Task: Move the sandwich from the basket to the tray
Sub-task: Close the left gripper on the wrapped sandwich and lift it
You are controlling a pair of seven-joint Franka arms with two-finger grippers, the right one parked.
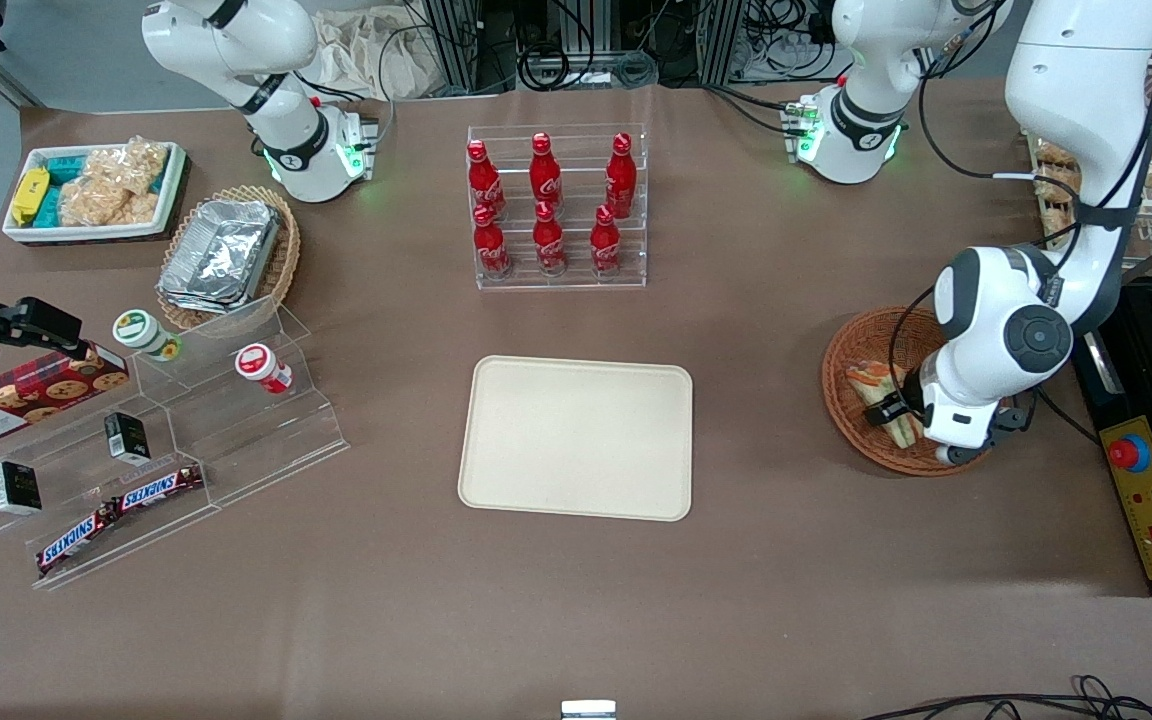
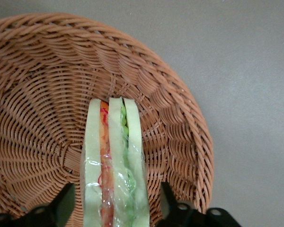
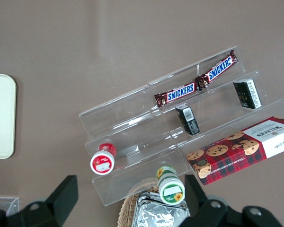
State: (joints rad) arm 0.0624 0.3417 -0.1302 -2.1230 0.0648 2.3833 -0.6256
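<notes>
The clear-wrapped sandwich (image 1: 874, 386) of pale bread with orange-red and green filling lies in the round reddish-brown wicker basket (image 1: 839, 365) toward the working arm's end of the table. My left gripper (image 1: 901, 424) is down inside the basket over the sandwich. In the left wrist view the sandwich (image 2: 114, 161) stands on edge between the two black fingers (image 2: 66, 204) of the gripper (image 2: 117, 208), with a gap at each side, so it is open around the sandwich. The basket (image 2: 38, 71) fills most of that view. The cream-beige tray (image 1: 576, 438) lies bare at the table's middle.
A clear rack of red bottles (image 1: 551, 205) stands farther from the front camera than the tray. A black control box with a red button (image 1: 1131, 455) sits beside the basket. Acrylic steps with snacks (image 1: 136, 450) lie toward the parked arm's end.
</notes>
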